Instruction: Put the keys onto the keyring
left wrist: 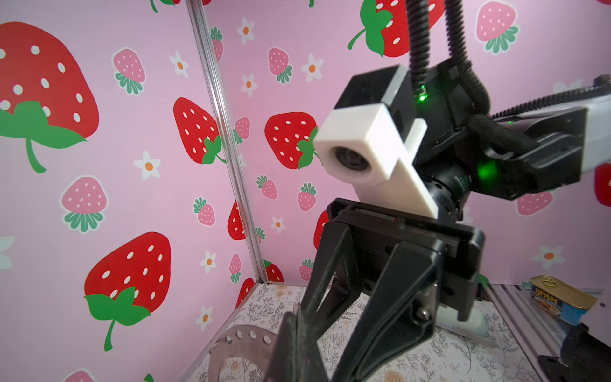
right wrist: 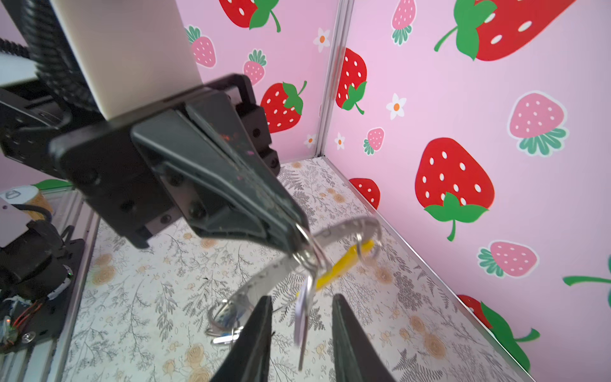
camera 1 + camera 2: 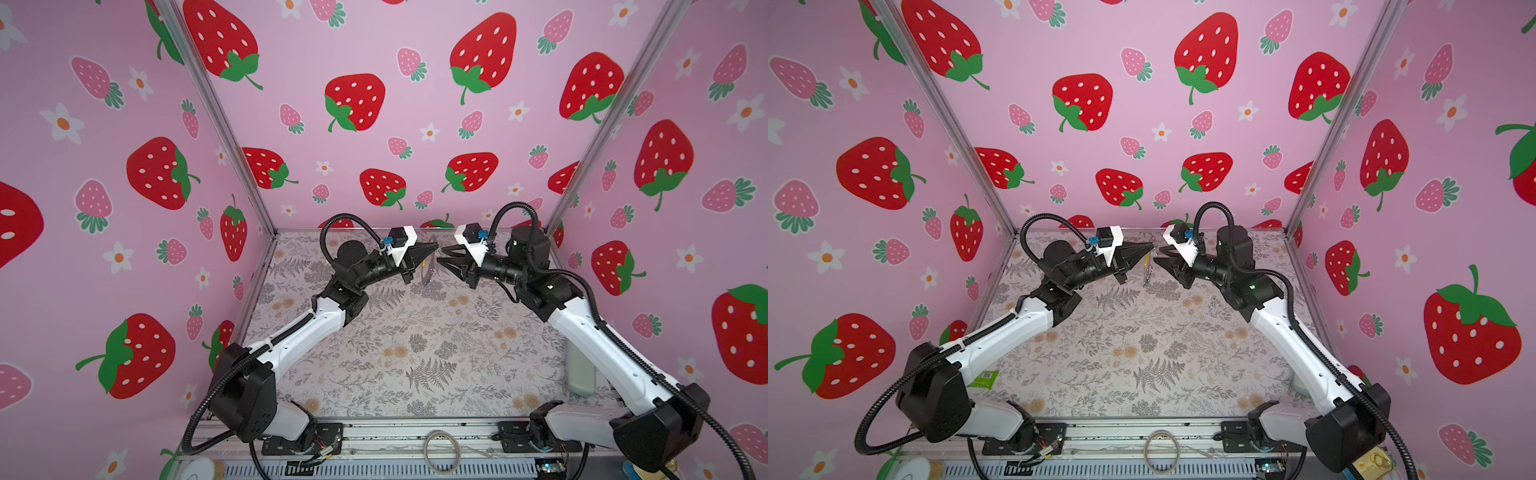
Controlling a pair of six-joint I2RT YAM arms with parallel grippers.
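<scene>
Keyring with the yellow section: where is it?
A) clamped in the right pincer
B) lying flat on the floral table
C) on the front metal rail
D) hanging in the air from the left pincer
D: the shut left pincer grips the keyring at its tips, so it dangles above the floral table, while the right pincer stands open near it.

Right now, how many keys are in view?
2. The lilac-tagged key hangs off the keyring, between the right gripper's open jaws; the blue-tagged key hangs at the keyring's lower end, partly behind one jaw. More may be hidden.
</scene>
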